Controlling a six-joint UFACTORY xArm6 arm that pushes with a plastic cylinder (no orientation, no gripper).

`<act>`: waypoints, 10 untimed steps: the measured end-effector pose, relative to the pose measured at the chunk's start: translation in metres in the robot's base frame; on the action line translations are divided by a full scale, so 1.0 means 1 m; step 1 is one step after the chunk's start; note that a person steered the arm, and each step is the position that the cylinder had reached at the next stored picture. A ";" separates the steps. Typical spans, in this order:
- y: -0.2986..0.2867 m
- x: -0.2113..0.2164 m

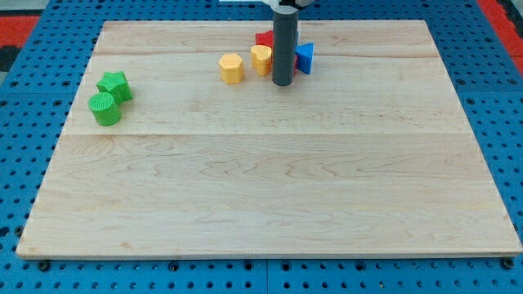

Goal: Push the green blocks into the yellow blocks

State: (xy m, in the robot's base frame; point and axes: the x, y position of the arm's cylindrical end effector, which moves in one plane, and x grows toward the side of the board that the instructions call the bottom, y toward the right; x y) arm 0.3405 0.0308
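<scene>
Two green blocks sit at the view's left: a green star (114, 84) and, touching it below-left, a green cylinder (105, 109). Two yellow blocks sit near the view's top centre: a yellow hexagon-like block (231, 68) and a yellow block (261, 59) to its right. My tip (283, 82) is at the lower end of the dark rod, just right of the second yellow block and far right of the green blocks. The rod hides part of the blocks behind it.
A red block (264, 39) and a blue block (304, 56) sit behind and right of the rod, by the yellow blocks. The wooden board (270, 188) lies on a blue pegboard surface (24, 122).
</scene>
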 end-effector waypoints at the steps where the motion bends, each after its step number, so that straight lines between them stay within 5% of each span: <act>1: -0.044 0.083; 3: -0.226 0.099; 6: -0.264 0.046; 8: -0.298 0.052; 10: -0.311 0.000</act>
State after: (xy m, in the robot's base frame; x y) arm 0.3406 -0.2805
